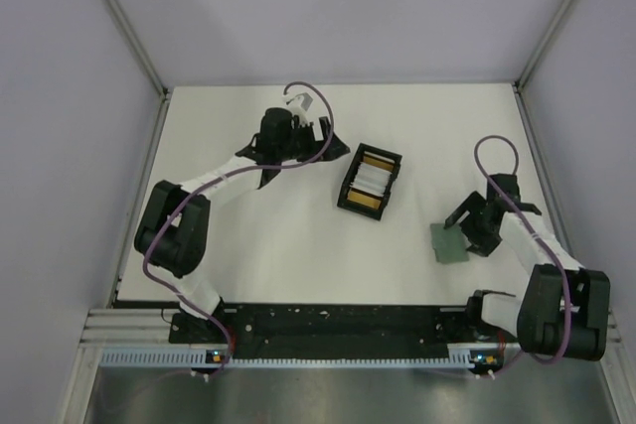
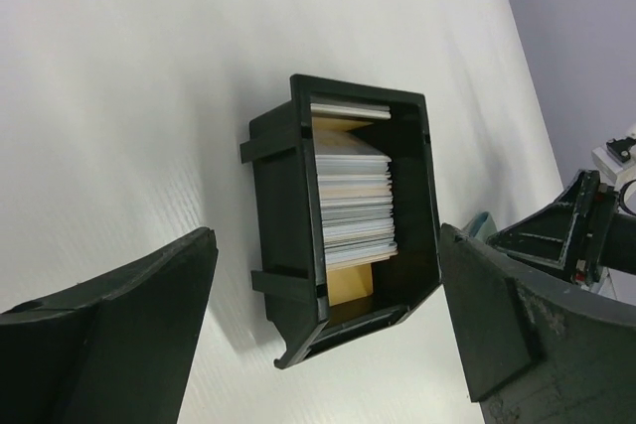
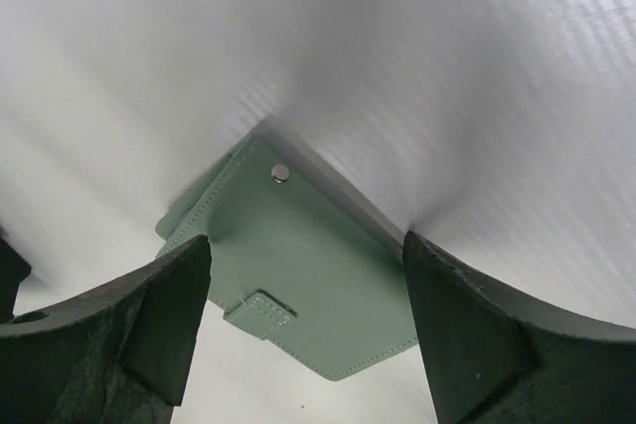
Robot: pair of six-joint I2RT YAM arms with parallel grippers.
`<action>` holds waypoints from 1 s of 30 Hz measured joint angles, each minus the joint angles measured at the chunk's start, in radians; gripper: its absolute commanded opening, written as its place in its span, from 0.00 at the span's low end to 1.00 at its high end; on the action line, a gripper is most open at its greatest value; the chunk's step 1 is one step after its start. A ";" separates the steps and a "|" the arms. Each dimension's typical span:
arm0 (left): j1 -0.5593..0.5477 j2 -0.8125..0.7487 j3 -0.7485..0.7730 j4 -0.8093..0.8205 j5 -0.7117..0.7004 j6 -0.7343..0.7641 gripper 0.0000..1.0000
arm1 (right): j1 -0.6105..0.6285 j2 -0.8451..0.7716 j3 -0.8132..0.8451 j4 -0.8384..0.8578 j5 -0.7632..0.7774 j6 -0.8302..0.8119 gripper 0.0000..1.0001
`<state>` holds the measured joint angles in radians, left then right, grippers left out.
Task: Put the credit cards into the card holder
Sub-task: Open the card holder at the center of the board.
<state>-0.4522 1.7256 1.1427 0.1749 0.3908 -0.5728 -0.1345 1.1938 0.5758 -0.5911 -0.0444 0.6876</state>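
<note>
The credit cards stand as a stack on edge inside a black open box, white and grey ones with the box's yellow-orange floor showing at both ends. The same box sits mid-table in the top view. My left gripper hangs open behind the box, apart from it, with nothing between its fingers. The sage-green card holder lies folded shut and flat on the table at the right. My right gripper is low over it, jaws open and straddling its two side edges.
The card holder shows a metal snap and a stitched strap tab. Grey walls with metal frame posts enclose the white table on three sides. Both arm bases sit on a black rail at the near edge.
</note>
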 measured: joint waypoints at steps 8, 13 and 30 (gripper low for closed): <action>-0.001 -0.012 -0.053 -0.020 0.022 -0.001 0.95 | 0.017 -0.036 -0.066 0.129 -0.161 -0.029 0.88; -0.019 -0.054 -0.065 -0.058 0.025 0.016 0.94 | 0.048 -0.039 -0.072 0.185 -0.216 -0.060 0.89; -0.382 -0.489 -0.339 -0.220 -0.124 0.020 0.85 | 0.348 -0.119 -0.146 0.209 -0.214 0.010 0.70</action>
<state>-0.8345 1.2362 0.8040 -0.0452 0.2668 -0.5526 0.2138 1.0744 0.4297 -0.3820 -0.2581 0.6971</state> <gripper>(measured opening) 0.860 0.654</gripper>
